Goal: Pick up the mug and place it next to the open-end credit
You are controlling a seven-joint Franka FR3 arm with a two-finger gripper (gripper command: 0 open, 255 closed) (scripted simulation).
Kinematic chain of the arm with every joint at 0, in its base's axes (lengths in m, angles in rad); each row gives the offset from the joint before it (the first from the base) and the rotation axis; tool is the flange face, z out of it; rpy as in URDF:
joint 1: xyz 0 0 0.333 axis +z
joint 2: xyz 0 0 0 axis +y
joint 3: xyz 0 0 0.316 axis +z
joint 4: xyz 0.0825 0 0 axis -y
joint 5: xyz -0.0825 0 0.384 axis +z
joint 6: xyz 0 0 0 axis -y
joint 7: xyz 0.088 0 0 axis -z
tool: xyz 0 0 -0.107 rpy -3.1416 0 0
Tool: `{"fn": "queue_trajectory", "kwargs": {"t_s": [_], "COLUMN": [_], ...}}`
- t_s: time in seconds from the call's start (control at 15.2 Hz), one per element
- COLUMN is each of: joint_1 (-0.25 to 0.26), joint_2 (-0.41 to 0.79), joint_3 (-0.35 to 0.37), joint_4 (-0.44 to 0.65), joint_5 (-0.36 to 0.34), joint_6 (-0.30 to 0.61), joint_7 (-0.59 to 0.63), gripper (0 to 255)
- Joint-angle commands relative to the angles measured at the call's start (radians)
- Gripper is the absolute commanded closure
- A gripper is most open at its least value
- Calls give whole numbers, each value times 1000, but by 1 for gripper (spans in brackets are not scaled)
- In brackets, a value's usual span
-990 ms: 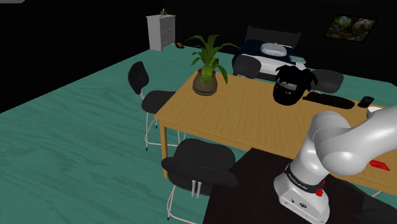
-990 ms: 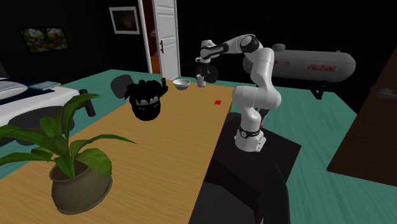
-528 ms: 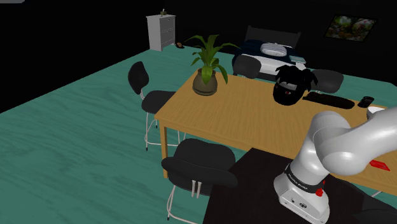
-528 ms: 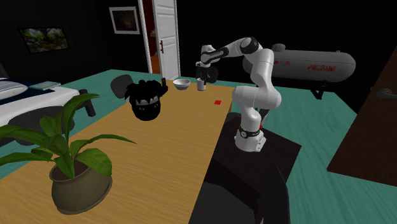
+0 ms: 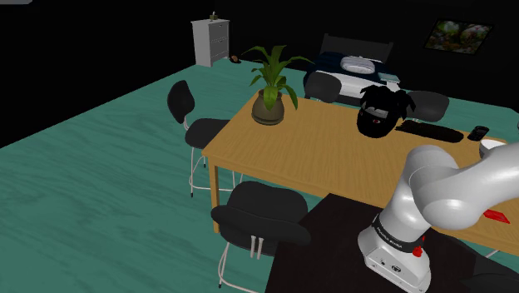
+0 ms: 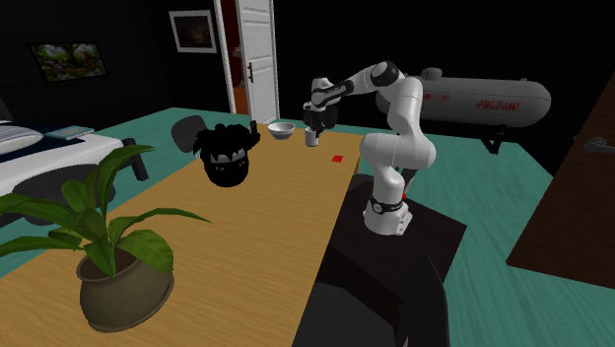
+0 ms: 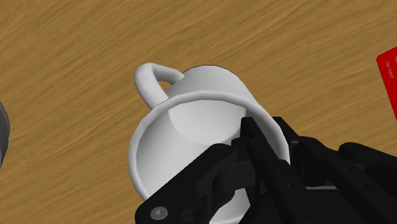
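In the wrist view the white mug (image 7: 191, 121) stands upright over the wooden table (image 7: 76, 57), handle pointing away from my hand. My black gripper (image 7: 254, 130) is shut on the mug's rim, one finger inside and one outside the wall. In the second exterior view the gripper (image 6: 315, 123) holds the mug (image 6: 312, 137) low over the table's far end; whether the base touches the wood I cannot tell. The red card (image 6: 337, 158) lies flat a short way to that view's right of the mug, and its corner (image 7: 388, 67) shows beside the mug.
A white bowl (image 6: 282, 129) sits close to the mug, its rim (image 7: 3, 133) at the wrist picture's edge. A black shaggy object (image 6: 228, 158), a keyboard (image 5: 428, 130) and a potted plant (image 6: 108, 266) share the table. Chairs (image 5: 258, 212) line its side.
My gripper has come down toward the table with the mug still in its grip. Nothing else has moved.
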Motion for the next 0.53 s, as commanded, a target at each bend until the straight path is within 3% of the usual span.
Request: {"fn": "queue_trajectory", "kwargs": {"t_s": [0.0,0.46], "joint_1": [3,8], "joint_2": [-11,-23], "joint_3": [-11,-22], "joint_4": [-11,-15], "joint_5": [-12,-23], "joint_6": [20,35], "joint_7": [8,14], "gripper": [255,255]}}
